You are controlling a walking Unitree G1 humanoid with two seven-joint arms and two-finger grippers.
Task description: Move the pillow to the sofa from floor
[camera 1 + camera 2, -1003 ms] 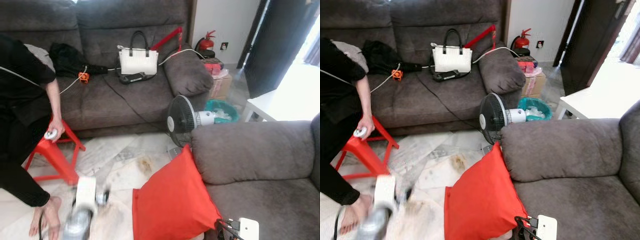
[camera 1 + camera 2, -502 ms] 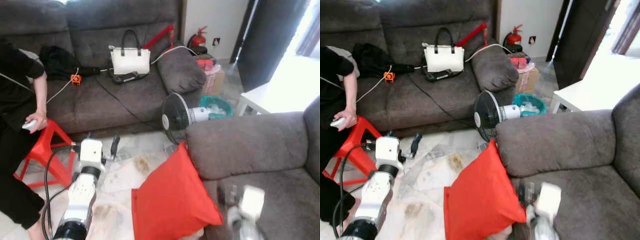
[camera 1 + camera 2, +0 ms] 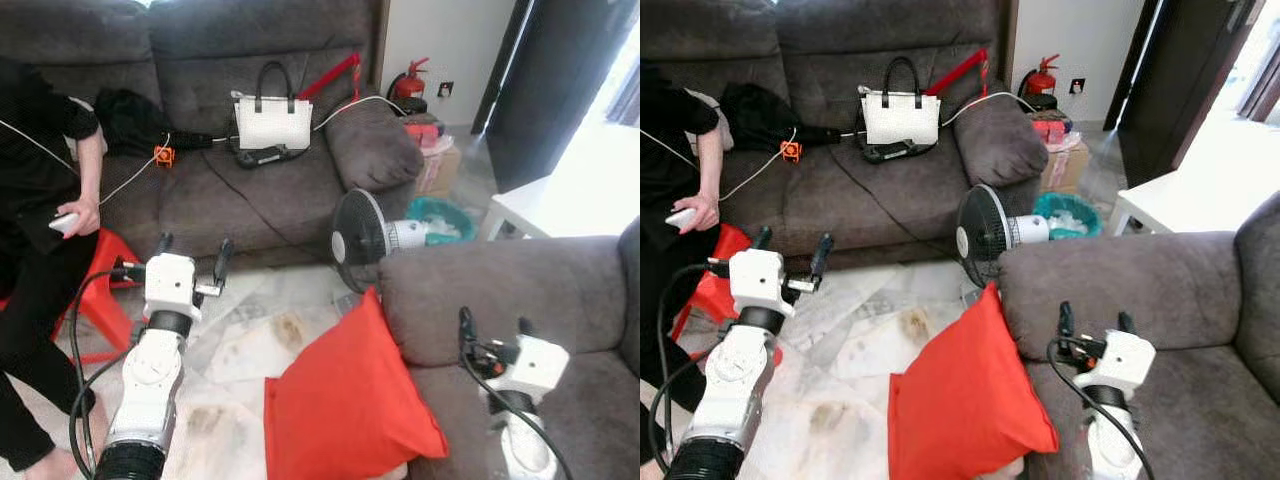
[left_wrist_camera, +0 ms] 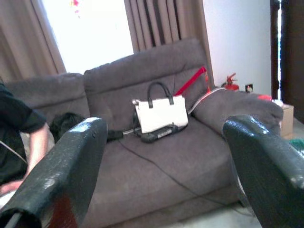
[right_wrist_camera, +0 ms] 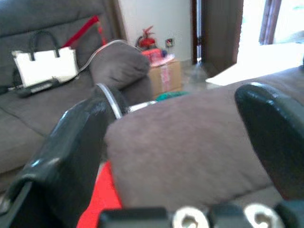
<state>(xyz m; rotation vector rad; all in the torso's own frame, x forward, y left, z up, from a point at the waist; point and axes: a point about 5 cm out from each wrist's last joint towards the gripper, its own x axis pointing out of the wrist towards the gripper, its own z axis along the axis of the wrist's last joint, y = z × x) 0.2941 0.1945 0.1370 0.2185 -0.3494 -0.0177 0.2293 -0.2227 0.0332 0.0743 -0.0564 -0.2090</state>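
A red pillow [image 3: 345, 400] stands on the marble floor, leaning against the arm of the near grey sofa [image 3: 520, 290]. My left gripper [image 3: 192, 254] is raised to the left of the pillow, open, with nothing between its fingers. Over the near sofa's seat, just right of the pillow, my right gripper [image 3: 495, 326] is also open and empty. A sliver of the red pillow [image 5: 97, 202] sits below the sofa arm [image 5: 190, 137] in the right wrist view. The left wrist view looks at the far grey sofa [image 4: 180, 166].
A person [image 3: 40, 200] in black sits at the left beside a red stool [image 3: 100, 300]. A standing fan [image 3: 362, 238] is behind the pillow. On the far sofa lie a white handbag [image 3: 273, 120], cables and black cloth. A white table [image 3: 560, 205] stands at the right.
Both arms have risen into view: the left gripper lifted higher at the left, the right gripper came up over the near sofa seat. The camera barely shifted. The pillow has stayed put.
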